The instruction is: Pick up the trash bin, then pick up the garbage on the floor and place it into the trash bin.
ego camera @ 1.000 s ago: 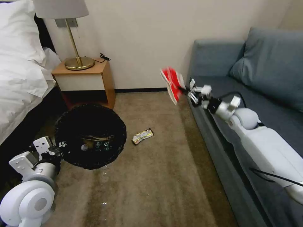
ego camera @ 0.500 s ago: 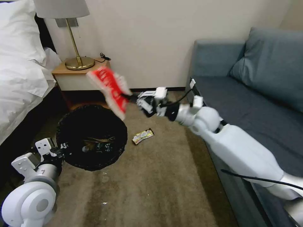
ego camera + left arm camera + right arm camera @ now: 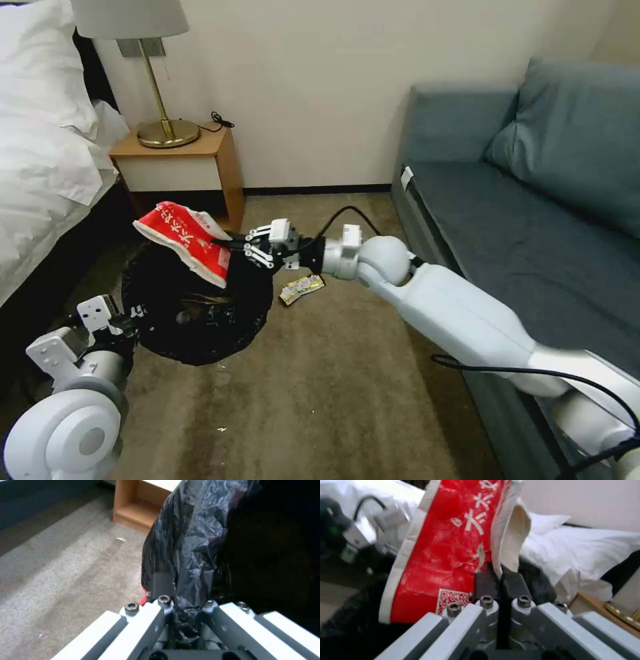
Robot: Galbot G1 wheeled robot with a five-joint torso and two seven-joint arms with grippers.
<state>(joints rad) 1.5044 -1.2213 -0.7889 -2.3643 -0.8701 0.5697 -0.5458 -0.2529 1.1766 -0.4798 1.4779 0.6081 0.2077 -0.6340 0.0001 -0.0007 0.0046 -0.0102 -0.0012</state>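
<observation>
I have the bin (image 3: 200, 313) held up off the carpet (image 3: 347, 387) by my left gripper (image 3: 127, 313), low on my left beside the bed (image 3: 47, 160); in the left wrist view the jaws are clamped on the bunched black liner (image 3: 186, 555) at the rim, so the first part of the job looks done. My right gripper (image 3: 235, 248) reaches across in front of the nightstand (image 3: 180, 167) and pinches the red wrapper (image 3: 183, 241) by one edge; in the right wrist view the two dark pads (image 3: 485, 582) are pressed together on the wrapper's white seam. The wrapper hangs over the far side of the bin's mouth, tilted, apart from the liner as far as I can tell, so I judge it is placed for dropping but not yet let go. Down inside the bin I can make out some dark clutter with what may be a label, too dim to name with any certainty, so I take it that some litter is already in. One piece is plainly left: the yellowish-silver wrapper (image 3: 301, 288) lies flat on the carpet just beside the bin, under my right forearm. By my count that puts me past halfway, with this release and one more pickup to go
</observation>
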